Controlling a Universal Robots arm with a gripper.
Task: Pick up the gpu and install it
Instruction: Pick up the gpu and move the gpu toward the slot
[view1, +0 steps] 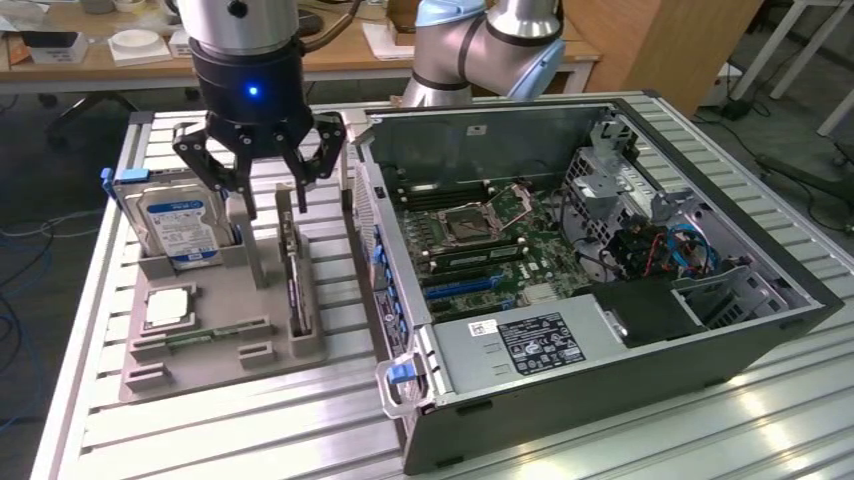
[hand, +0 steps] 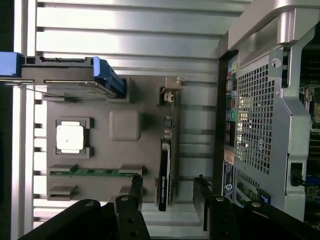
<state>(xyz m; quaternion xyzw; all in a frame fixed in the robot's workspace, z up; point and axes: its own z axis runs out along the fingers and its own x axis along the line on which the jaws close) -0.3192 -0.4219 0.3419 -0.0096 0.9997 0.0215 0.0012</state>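
Observation:
The gpu (view1: 296, 288) stands on its edge in a slot of the grey tray (view1: 247, 300), a thin dark card with a metal bracket at its far end. My gripper (view1: 271, 203) hangs just above the card's near half, open, one finger on either side of the card and nothing held. In the wrist view the gpu (hand: 165, 172) shows edge-on, and the gripper (hand: 168, 186) has its two black fingertips (hand: 136, 184) apart on either side of the card's near end.
In the tray stand a silver hard drive with a blue label (view1: 184, 225), a CPU (view1: 170, 308) and a green RAM stick (view1: 200, 336). The open computer case (view1: 694, 330) lies at the exterior view's right, its motherboard (view1: 487, 250) exposed. A slatted metal table (view1: 240, 420) carries everything.

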